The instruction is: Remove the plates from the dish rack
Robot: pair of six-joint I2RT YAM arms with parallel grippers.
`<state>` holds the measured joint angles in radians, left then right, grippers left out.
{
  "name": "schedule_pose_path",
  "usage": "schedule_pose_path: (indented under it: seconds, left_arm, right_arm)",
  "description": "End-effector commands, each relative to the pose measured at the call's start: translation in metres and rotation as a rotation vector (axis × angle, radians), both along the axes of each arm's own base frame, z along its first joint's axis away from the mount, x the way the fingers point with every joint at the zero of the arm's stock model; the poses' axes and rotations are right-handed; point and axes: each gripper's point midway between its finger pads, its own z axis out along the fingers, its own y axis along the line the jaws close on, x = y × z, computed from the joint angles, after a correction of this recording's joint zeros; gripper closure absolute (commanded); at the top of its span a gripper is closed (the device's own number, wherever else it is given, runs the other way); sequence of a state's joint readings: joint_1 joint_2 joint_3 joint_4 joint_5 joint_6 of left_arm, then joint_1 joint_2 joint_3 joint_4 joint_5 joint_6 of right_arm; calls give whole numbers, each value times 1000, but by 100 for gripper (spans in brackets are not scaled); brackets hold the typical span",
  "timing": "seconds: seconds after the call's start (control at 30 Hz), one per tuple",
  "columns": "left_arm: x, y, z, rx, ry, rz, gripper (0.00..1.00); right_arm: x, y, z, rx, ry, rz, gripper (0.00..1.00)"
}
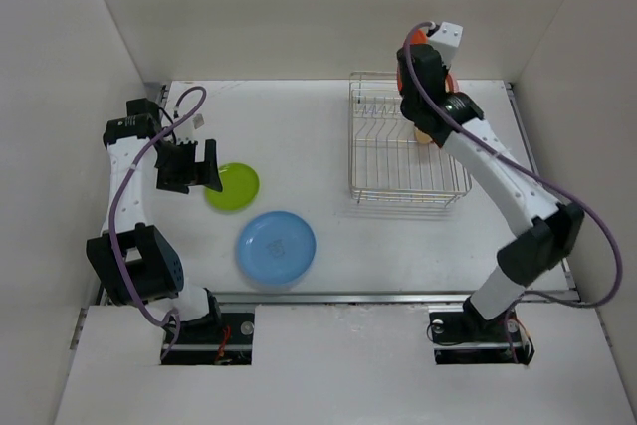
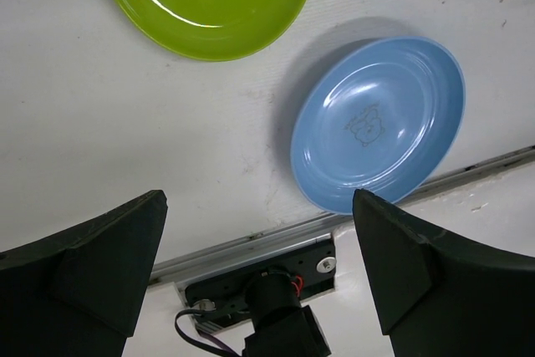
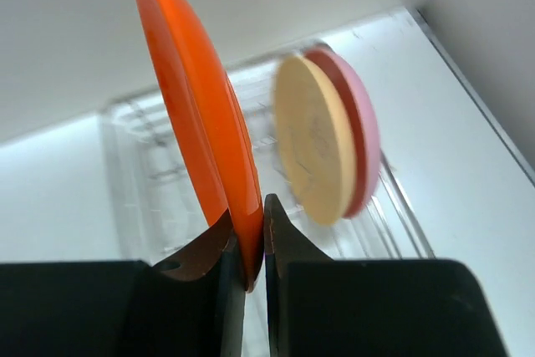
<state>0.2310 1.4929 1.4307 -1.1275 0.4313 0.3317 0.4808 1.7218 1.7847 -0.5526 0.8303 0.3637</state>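
My right gripper (image 3: 248,223) is shut on the lower rim of an orange-red plate (image 3: 192,114), held upright on edge above the wire dish rack (image 1: 408,200). Behind it, a pale yellow-orange plate (image 3: 309,148) and a pink plate (image 3: 368,140) stand upright together in the rack. In the top view the right arm hides most of these plates. On the table to the left lie a lime green plate (image 1: 234,186) and a blue plate (image 1: 277,246), both flat. My left gripper (image 1: 192,171) hangs open just left of the green plate, holding nothing.
The dish rack sits at the back right of the white table, near the right wall. White walls enclose the table on three sides. A metal rail (image 2: 251,248) runs along the near edge by the arm bases.
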Motion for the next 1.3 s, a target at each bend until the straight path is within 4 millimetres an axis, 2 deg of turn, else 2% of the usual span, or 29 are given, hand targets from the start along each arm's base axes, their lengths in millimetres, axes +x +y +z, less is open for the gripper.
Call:
schedule_pose_path:
  seconds: [0.0, 0.03, 0.07, 0.1, 0.13, 0.17, 0.2, 0.23, 0.27, 0.3, 0.33, 0.37, 0.43, 0.47, 0.5, 0.53, 0.6, 0.73, 0.8, 0.9, 1.03, 1.07, 1.1, 1.17, 1.27]
  left_arm:
    - [-8, -10, 22, -38, -47, -18, 8]
    - [-8, -12, 23, -49, -55, -32, 8]
    - [-11, -15, 26, -65, -58, -37, 8]
    - [-8, -21, 31, -93, -85, -69, 8]
    - [-11, -25, 34, -115, -91, -75, 8]
    - [-11, -28, 36, -130, -102, -94, 8]
    - [-14, -32, 39, -149, -110, -107, 8]
    - [-13, -38, 43, -184, -129, -134, 8]
    - [-15, -42, 44, -205, -129, -147, 8]
    - [-16, -46, 49, -223, -145, -154, 8]
    - [-20, -53, 50, -266, -142, -176, 8]
    - [-20, -55, 51, -279, -152, -189, 8]
    - [-24, -57, 52, -288, -155, -207, 8]
    - [-25, -59, 50, -301, -150, -207, 8]
    - [-23, -59, 50, -298, -158, -209, 8]
    - [-23, -57, 46, -291, -153, -207, 8]
    - [-21, -51, 37, -259, -135, -198, 8]
    - [-21, -49, 21, -237, -98, -187, 10]
    - [-23, -49, 18, -240, -88, -185, 10]
    - [-24, -51, 16, -250, -87, -195, 14]
    - [-31, -62, 18, -254, -96, -250, 43]
    - [-31, -62, 18, -254, -96, -250, 67]
    - [-33, -62, 18, -257, -86, -249, 79]
    - [-34, -60, 17, -244, -75, -235, 99]
    - [-31, -56, 20, -220, -79, -218, 100]
  right_arm:
    - [-33, 26, 66, 66, -183, 111, 100]
    - [-37, 40, 67, 82, -187, 191, 100]
    - [-44, 55, 77, 119, -222, 280, 100]
    - [-47, 70, 70, 144, -207, 371, 100]
    - [-55, 111, 58, 198, -166, 581, 100]
    - [-63, 129, 37, 221, -119, 688, 100]
    - [-71, 154, 36, 261, -126, 812, 100]
    - [-94, 192, 25, 320, -82, 1054, 100]
    - [-110, 212, 7, 354, -36, 1179, 100]
    - [-115, 231, 2, 386, -44, 1290, 100]
    - [-130, 248, -3, 412, -29, 1396, 100]
    - [-154, 267, -4, 444, -12, 1539, 100]
    - [-163, 288, -18, 460, 6, 1620, 100]
    - [-168, 295, -23, 467, 19, 1649, 100]
    - [-183, 305, -24, 483, 33, 1724, 100]
    - [-181, 312, -25, 488, 19, 1758, 100]
    - [-196, 324, -30, 511, 40, 1819, 100]
    - [-202, 340, -41, 545, 84, 1868, 100]
    - [-197, 345, -53, 558, 118, 1857, 100]
    - [-199, 352, -59, 573, 142, 1869, 100]
    - [-196, 358, -65, 593, 160, 1869, 100]
    - [-200, 362, -60, 591, 151, 1882, 100]
    - [-199, 363, -56, 589, 141, 1885, 100]
    - [-199, 364, -61, 600, 159, 1878, 100]
    - [-199, 364, -61, 600, 159, 1878, 100]
